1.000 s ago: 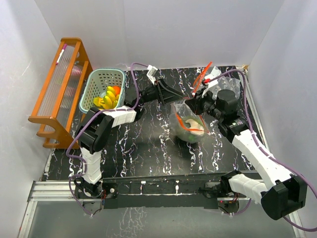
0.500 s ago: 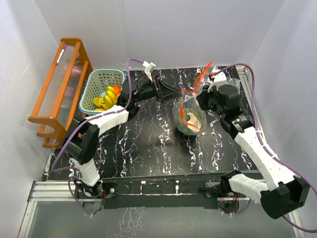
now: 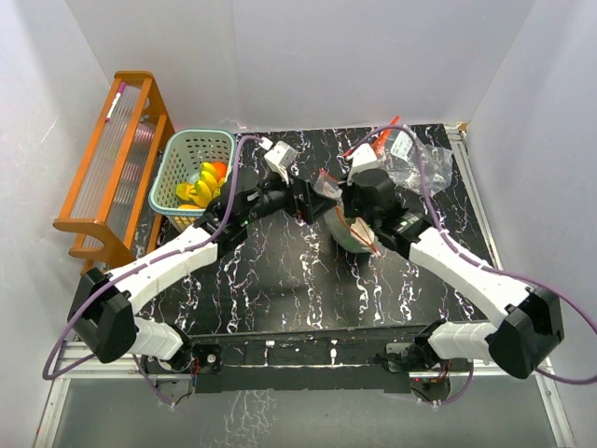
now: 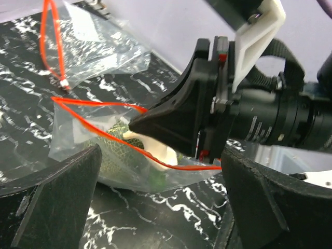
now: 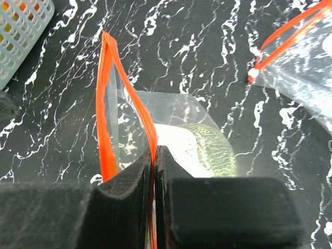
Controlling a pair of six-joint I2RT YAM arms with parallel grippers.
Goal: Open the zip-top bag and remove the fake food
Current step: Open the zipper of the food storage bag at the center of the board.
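- The right gripper [image 5: 155,174] has its two black fingers pressed together on the orange-red zip rim of a clear plastic zip-top bag [image 5: 174,111]. It pinches one lip of the bag.
- The bag's other lip bows away from the pinched one, so the mouth stands open in a narrow loop.
- The left gripper [image 4: 161,150] is spread wide, one finger on each side of the bag. It faces the open mouth and grips nothing.
- In the left wrist view, the wedge-shaped tip of the right gripper reaches the zip rim just above the bag's contents.
- A pale green netted plastic toy piece with a white cut face [image 5: 210,150] lies inside the bag, low down beneath the pinched rim.
- The bag's bottom hangs above the black white-veined marble-pattern table [image 3: 280,271], near its middle, between the two grippers.
- A teal slatted plastic basket [image 3: 201,137] sits at the far left of the table, well apart from the bag.
- The basket holds a yellow toy banana bunch [image 3: 198,187] and a round toy orange [image 3: 217,169].
- An orange wooden rack [image 3: 103,187] stands just left of the basket.
- A second clear zip-top bag, crumpled and flat [image 3: 415,154], lies toward the table's far right corner, behind the right arm.
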